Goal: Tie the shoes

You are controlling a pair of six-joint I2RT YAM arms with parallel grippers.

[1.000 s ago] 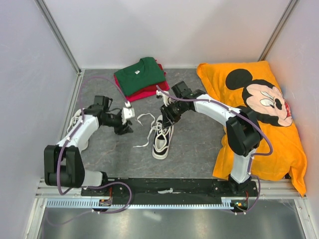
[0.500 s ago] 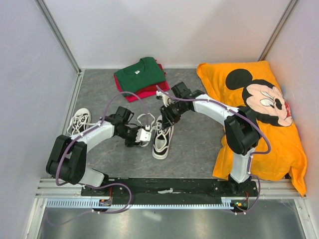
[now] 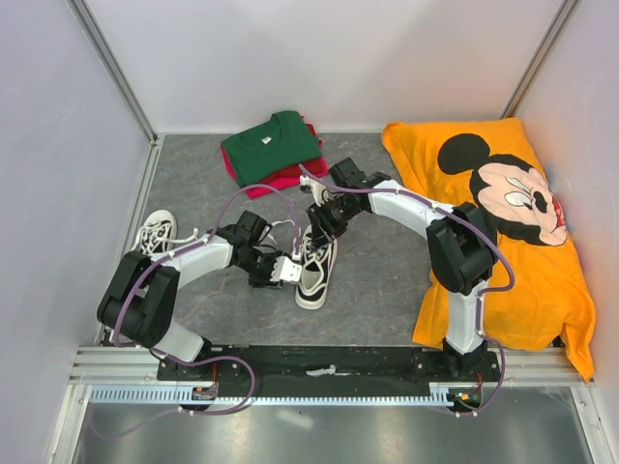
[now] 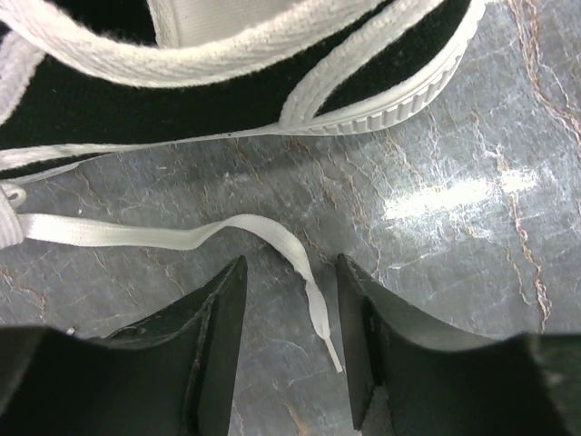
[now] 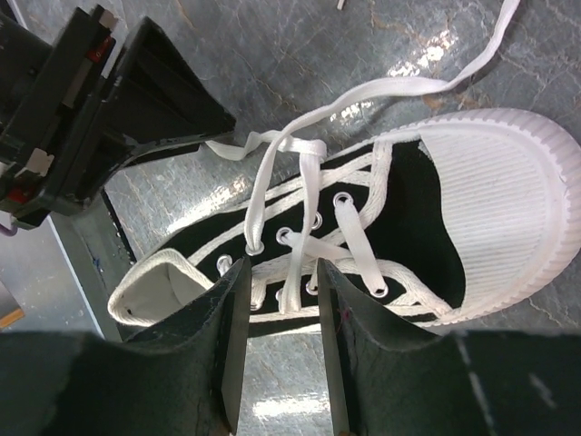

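Between the left tool's fingers, a lace tip, sneaker just beyond

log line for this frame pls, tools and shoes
phase: lace pickup | left tool: open, low beside centre shoe, loose lace end inside its opening | right tool: open over its eyelets | second shoe: apart, far left

The counter is dark grey stone with pale veins. Plain white walls close it at the far edge and at both sides, and slim metal posts stand in the two far corners. A silver rail runs along the near edge. A big orange cloth with a cartoon mouse covers the right edge. Folded green and red shirts lie at the far edge. Bright light patches shine on the counter.
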